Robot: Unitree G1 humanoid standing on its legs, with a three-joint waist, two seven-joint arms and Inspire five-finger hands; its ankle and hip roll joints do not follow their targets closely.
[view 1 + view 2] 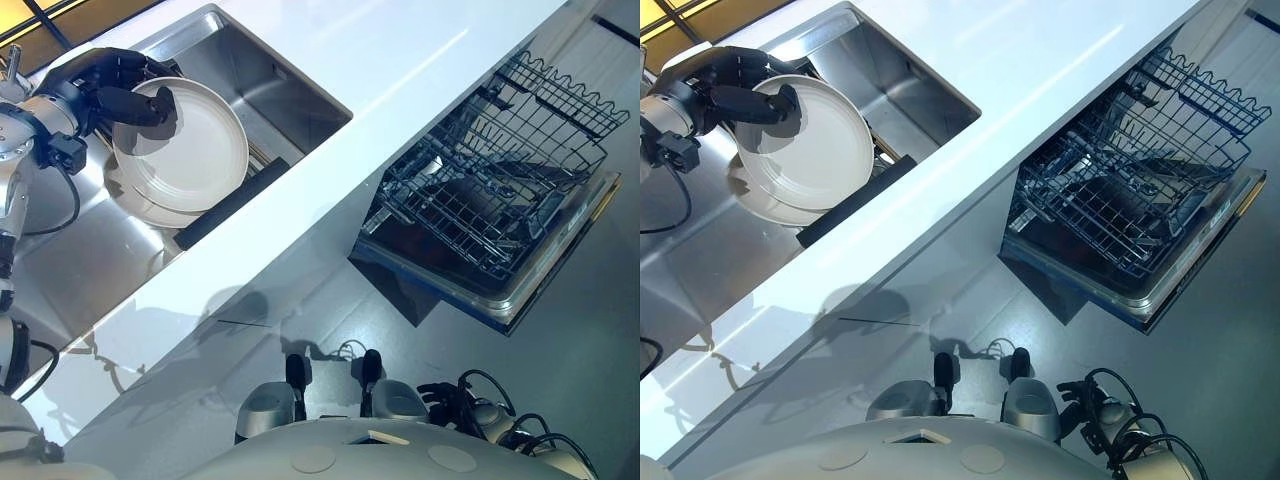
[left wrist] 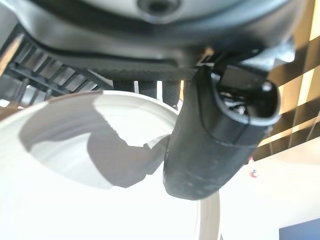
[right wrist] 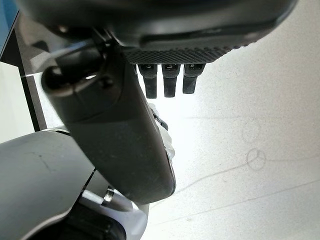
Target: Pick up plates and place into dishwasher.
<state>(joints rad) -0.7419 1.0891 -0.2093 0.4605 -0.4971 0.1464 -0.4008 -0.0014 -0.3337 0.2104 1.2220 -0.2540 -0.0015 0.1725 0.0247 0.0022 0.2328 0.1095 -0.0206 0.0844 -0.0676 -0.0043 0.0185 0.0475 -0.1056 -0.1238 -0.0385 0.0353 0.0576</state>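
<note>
Left robot hand (image 1: pixel 120 85): over the sink, thumb pressed on the face of a white plate (image 1: pixel 190 145) and fingers curled behind its rim, so it is clamped on that plate.
Held plate: tilted up on edge above the sink basin, its face turned toward the bench; the left wrist view shows the thumb lying across its face.
Second plate (image 1: pixel 140 205): white too, under and just behind the held one, lower in the sink; only its edge peeks out.
Sink (image 1: pixel 250 75): stainless steel, sunk into the white bench (image 1: pixel 400 50), with a dark bar along its near side just beside the plates.
Dishwasher rack (image 1: pixel 500 180): dark wire basket pulled out over the open dishwasher door (image 1: pixel 520 290), well apart from the sink, below the bench edge.
Right robot hand (image 3: pixel 170 80): hanging low over the grey floor (image 3: pixel 260 150), fingers straight and relaxed, thumb apart, holding nothing.
</note>
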